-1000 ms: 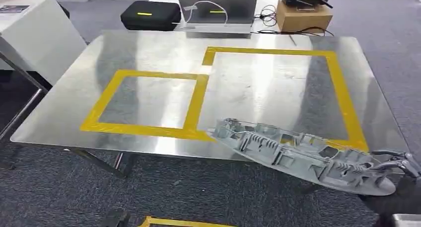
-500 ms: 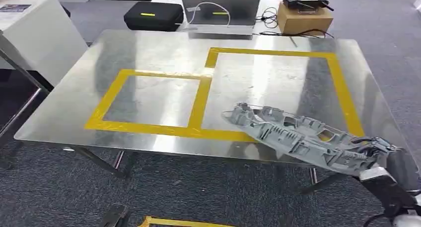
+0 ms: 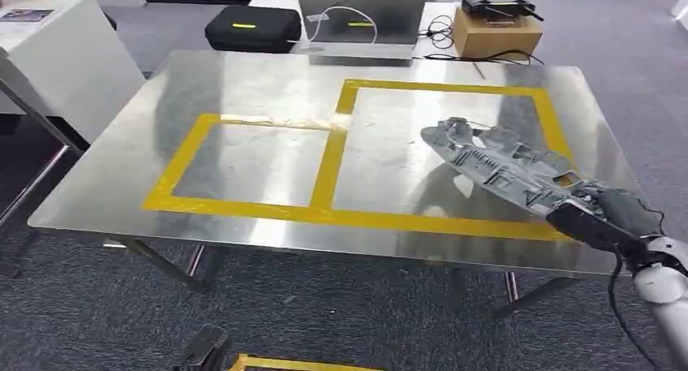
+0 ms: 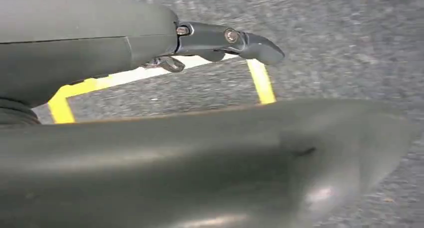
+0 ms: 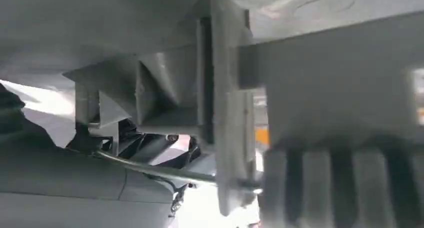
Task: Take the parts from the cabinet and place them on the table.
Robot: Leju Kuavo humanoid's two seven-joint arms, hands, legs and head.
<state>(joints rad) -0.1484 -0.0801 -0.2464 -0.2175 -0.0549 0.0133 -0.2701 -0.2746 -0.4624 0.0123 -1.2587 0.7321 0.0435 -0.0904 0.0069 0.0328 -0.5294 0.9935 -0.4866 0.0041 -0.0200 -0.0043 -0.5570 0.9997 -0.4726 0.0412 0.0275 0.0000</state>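
Observation:
A long grey plastic part (image 3: pixel 495 164) with ribs and cut-outs hangs slanted over the steel table (image 3: pixel 243 79), inside the larger yellow-taped rectangle (image 3: pixel 442 85) on the right. My right hand (image 3: pixel 604 215) grips its near end at the table's front right edge. Whether the far end touches the surface I cannot tell. Up close in the right wrist view, the part's ribbed underside (image 5: pixel 320 78) hides the fingers. My left hand (image 4: pixel 150 53) hangs over grey carpet holding nothing, one dark finger (image 4: pixel 230 38) held straight and apart from the thumb (image 4: pixel 200 163).
A smaller yellow-taped rectangle (image 3: pixel 174 164) lies on the table's left half. Behind the table are a black case (image 3: pixel 247 28), a laptop (image 3: pixel 361 22) and a cardboard box (image 3: pixel 496 32) with cables. A white cabinet (image 3: pixel 57 54) stands at the left. Yellow floor tape (image 3: pixel 300 363) is near my feet.
My right hand has carried the part up and forward, from off the table's near right edge to over the right rectangle. The view has shifted slightly.

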